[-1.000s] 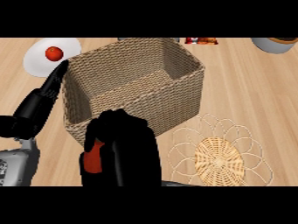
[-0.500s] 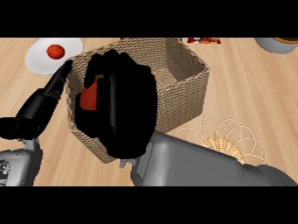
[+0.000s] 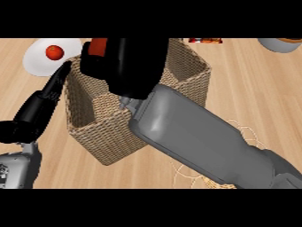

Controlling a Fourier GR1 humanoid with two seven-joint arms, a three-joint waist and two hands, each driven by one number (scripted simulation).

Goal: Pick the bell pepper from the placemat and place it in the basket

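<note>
My right hand (image 3: 128, 66) hangs over the open top of the woven basket (image 3: 107, 133), fingers curled round the red bell pepper (image 3: 98, 45), of which only a sliver shows at the hand's upper left. The right forearm (image 3: 205, 142) crosses the basket's right side and hides much of its inside. My left hand (image 3: 39, 108) stands open beside the basket's left wall, fingers straight and pointing up toward the rim. The wire-patterned placemat (image 3: 248, 135) lies at lower right, mostly hidden under the forearm.
A white plate (image 3: 39, 60) with a red tomato (image 3: 55, 52) sits at upper left, close to the basket. A grey bowl (image 3: 280, 44) is at the top right edge. A small red and orange item (image 3: 205, 40) shows behind the basket.
My right hand has carried the bell pepper up from the placemat side and forward over the basket's opening. The left hand has stayed in place.
</note>
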